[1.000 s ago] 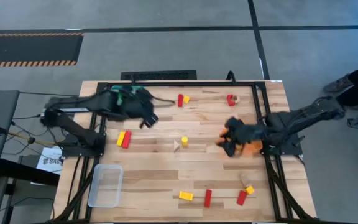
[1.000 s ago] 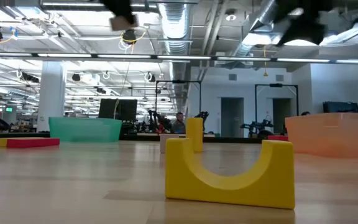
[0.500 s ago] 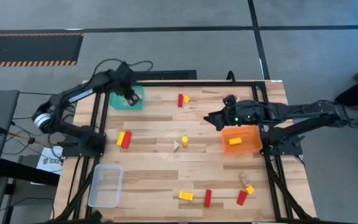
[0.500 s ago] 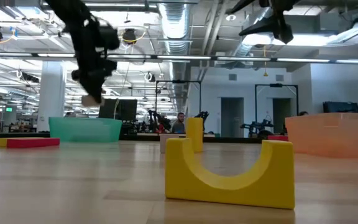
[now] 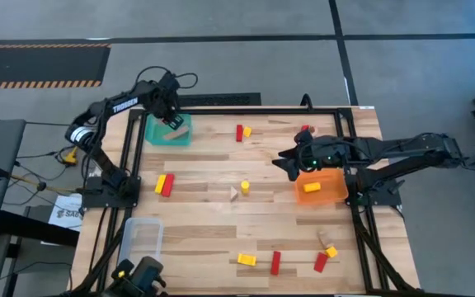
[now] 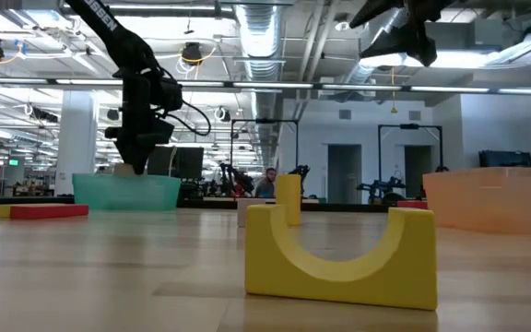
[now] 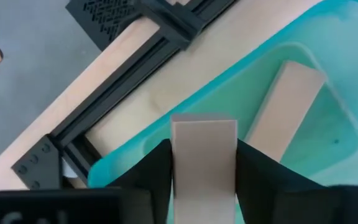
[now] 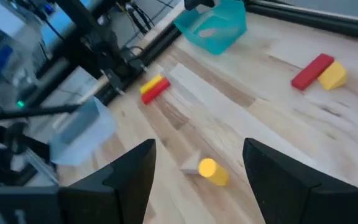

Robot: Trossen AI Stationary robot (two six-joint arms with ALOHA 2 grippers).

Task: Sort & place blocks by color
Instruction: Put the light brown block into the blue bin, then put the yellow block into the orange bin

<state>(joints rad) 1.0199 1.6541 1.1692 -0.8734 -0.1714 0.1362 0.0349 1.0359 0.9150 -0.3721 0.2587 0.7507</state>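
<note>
L gripper [image 7: 204,186] over teal plastic tray [image 5: 157,134] at far-left of pale wood table [image 5: 221,223], clamped on plain pale wood block [image 7: 204,155]; another lies inside. R gripper [image 8: 197,180] gaping, empty, above table beside orange tray [image 5: 320,188]. Red/yellow blocks scattered. Ducted workshop room behind.

At the bottom centre of the frame the left gripper [image 7: 202,180] has its two dark fingers [image 7: 153,177] pressed against either side of a pale wood block [image 7: 203,158], which stands upright between them. Behind it the teal tray [image 7: 278,43] fills the right and centre, with a second pale wood block [image 7: 286,107] lying slantwise on its floor; black frame rails [image 7: 126,81] cross the light wooden table [image 7: 98,87] toward the upper left
</note>
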